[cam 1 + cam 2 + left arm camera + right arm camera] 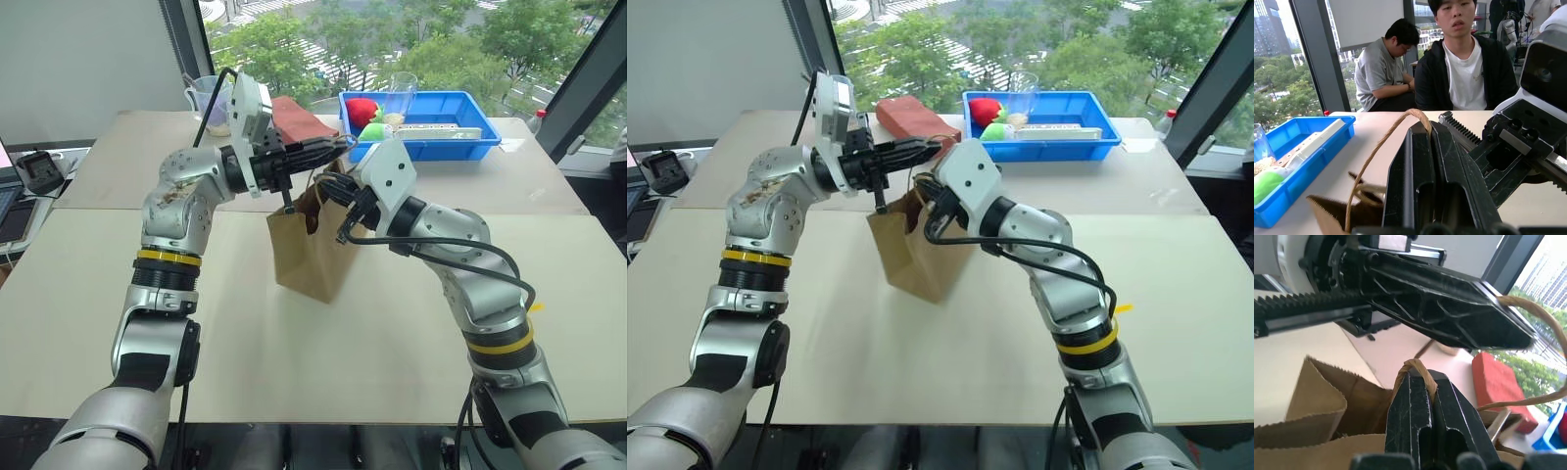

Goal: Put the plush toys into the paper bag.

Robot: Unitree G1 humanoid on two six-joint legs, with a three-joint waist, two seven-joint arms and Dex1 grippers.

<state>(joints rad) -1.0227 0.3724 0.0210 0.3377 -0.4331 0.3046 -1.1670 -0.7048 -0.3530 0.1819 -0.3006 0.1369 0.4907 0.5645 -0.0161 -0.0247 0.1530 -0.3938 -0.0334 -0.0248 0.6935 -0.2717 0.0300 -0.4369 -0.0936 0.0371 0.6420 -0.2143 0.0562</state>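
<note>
Paper bag (306,257) hanging tilted by its handles over mid-table, mouth open, both grippers right above it. Left gripper (338,147) clamped on one twine handle (1382,142), fingers pointing across the bag top. Right gripper (1420,377) pinched tight on the other twine loop (1415,366). Plush toys can be made out. Blue tray (490,137) at far table edge with red and green round items (364,116). Reddish block (906,116) beside the tray. Two people (1464,58) seated past the table.
</note>
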